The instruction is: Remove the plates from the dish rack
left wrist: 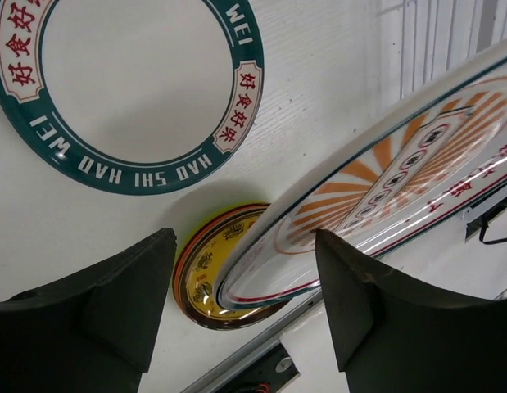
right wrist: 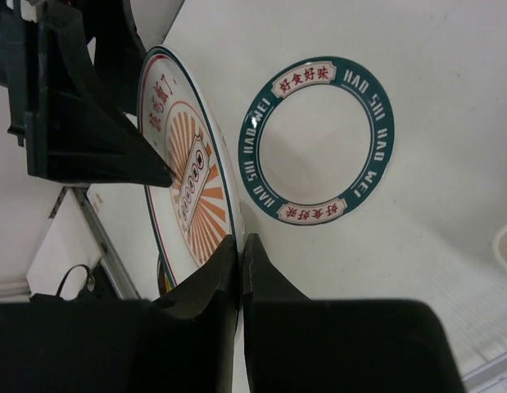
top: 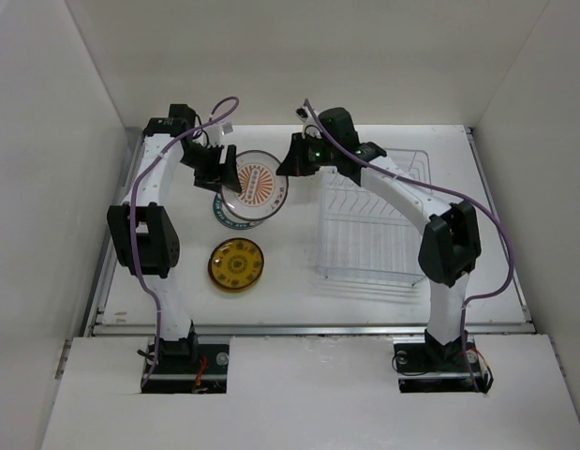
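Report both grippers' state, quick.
Left gripper: open, jaws either side of the sunburst plate edge.
Right gripper: shut on the sunburst plate's rim.

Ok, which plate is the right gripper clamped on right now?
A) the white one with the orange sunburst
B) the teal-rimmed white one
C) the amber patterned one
A: the right wrist view shows the right gripper pinched shut on the rim of the sunburst plate, while the teal-rimmed plate lies flat on the table.

Left of centre, the tilted plate (top: 255, 180) overlaps the lettered plate (top: 231, 218). The third plate (top: 236, 263) lies below them, and the rack (top: 364, 248) stands at centre-right.
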You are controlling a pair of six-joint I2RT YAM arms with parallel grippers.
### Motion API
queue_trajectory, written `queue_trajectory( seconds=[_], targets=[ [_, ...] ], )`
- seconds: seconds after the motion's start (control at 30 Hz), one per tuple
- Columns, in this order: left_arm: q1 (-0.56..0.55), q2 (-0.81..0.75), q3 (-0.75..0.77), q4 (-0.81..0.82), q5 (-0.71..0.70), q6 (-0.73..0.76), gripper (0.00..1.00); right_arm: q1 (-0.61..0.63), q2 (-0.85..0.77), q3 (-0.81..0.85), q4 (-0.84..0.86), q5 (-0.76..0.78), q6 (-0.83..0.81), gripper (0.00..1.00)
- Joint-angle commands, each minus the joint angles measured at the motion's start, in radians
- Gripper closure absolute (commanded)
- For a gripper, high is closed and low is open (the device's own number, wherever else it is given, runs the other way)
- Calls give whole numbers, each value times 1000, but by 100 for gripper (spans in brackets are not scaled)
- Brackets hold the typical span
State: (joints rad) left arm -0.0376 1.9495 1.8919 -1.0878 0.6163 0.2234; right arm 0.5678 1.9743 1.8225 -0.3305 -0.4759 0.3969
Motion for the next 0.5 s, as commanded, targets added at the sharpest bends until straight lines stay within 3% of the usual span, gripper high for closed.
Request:
queue_trajectory(
  seconds=[0.0,0.1,0.13,0.17,0.37,0.4,0.43,0.47],
  targets=[
    [-4,-14,7,14,55,7,35,7,-17,-9,133,-96,25,100],
    [-4,-14,18,3,150,17,59,17,17,-9,133,-115,45,100],
    [-4,-14,27,-7,166,17,70,17,17,-9,133,-115,45,100],
    [-4,-14,27,-17,166,17,99,17,26,-9,133,-115,45,100],
    [16,-14,18,-52,135,39,100,26,44,23,75,-50,34,100],
    [16,-14,18,-63,135,39,100,26,44,32,41,-38,34,95],
    [28,-14,18,-63,135,39,100,26,44,32,22,-26,20,69],
    [42,-14,18,-63,135,39,100,26,44,46,4,5,2,51]
  ],
)
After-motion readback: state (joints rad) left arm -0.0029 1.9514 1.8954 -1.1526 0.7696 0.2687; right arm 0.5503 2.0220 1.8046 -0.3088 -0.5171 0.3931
